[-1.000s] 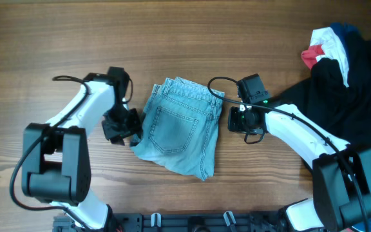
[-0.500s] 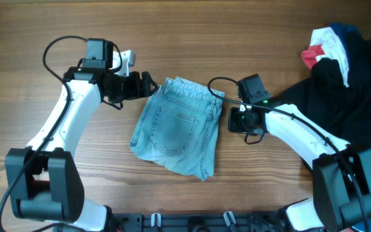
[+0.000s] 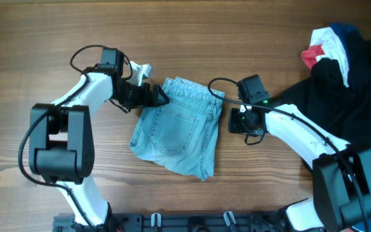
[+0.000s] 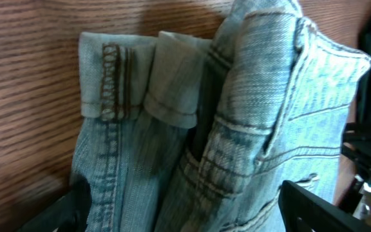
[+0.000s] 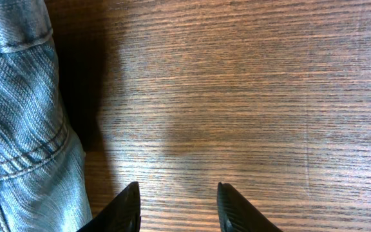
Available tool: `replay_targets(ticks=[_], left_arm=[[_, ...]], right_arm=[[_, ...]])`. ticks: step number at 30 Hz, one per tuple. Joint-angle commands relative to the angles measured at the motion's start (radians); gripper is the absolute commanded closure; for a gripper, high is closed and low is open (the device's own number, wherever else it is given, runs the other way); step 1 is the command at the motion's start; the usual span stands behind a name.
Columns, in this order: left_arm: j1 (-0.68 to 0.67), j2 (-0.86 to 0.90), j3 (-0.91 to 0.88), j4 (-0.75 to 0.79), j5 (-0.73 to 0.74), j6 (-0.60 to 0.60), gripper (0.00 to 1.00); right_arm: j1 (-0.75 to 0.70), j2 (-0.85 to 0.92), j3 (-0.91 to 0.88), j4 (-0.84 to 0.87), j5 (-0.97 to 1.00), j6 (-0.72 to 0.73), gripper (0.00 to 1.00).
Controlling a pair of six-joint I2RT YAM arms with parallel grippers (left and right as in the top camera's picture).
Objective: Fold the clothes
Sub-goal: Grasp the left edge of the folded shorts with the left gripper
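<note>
The light-blue denim jeans (image 3: 179,125) lie folded in the middle of the table, back pocket up. My left gripper (image 3: 158,98) is at their top-left corner. In the left wrist view it (image 4: 195,216) is open wide, with the folded denim (image 4: 237,129) and leg hems (image 4: 108,84) between its fingers (image 4: 66,209). My right gripper (image 3: 240,121) is just right of the jeans. In the right wrist view it (image 5: 176,209) is open and empty over bare wood, with the jeans' edge (image 5: 18,109) to its left.
A heap of black, white, red and navy garments (image 3: 346,71) lies at the right edge of the wooden table (image 3: 57,38). A black cable (image 3: 221,82) loops from the right arm over the jeans' top-right corner.
My left arm has swung from the jeans' lower-left side up to their top-left corner, fingers now straddling the denim. The jeans and the right arm have not moved.
</note>
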Motion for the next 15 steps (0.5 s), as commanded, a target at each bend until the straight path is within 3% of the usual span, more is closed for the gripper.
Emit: replay_targets(ticks=[1,4,7,9,12,13,15], left_arm=[[-0.037,0.083,0.004,0.001,0.035,0.037,0.18],[-0.074,0.125,0.004,0.002,0.031,0.037,0.23],[-0.105,0.146,0.004,0.006,0.031,0.037,0.45],[-0.113,0.146,0.004,0.012,0.031,0.037,0.53],[-0.112,0.146,0.005,0.013,0.030,0.037,0.76],[-0.106,0.145,0.006,0.012,0.030,0.037,0.96],[-0.088,0.140,0.007,0.012,0.018,0.025,0.96]], right_arm=[[-0.003,0.002,-0.003,-0.001,-0.016,0.000,0.61],[-0.003,0.002,-0.003,-0.005,-0.016,-0.001,0.61],[-0.003,0.002,-0.003,-0.009,-0.016,-0.001,0.61],[-0.003,0.002,-0.003,-0.009,-0.016,-0.001,0.61],[-0.003,0.002,-0.003,-0.009,-0.016,-0.001,0.61],[-0.003,0.002,-0.003,-0.009,-0.015,-0.001,0.61],[-0.003,0.002,-0.003,-0.009,-0.015,-0.001,0.60]])
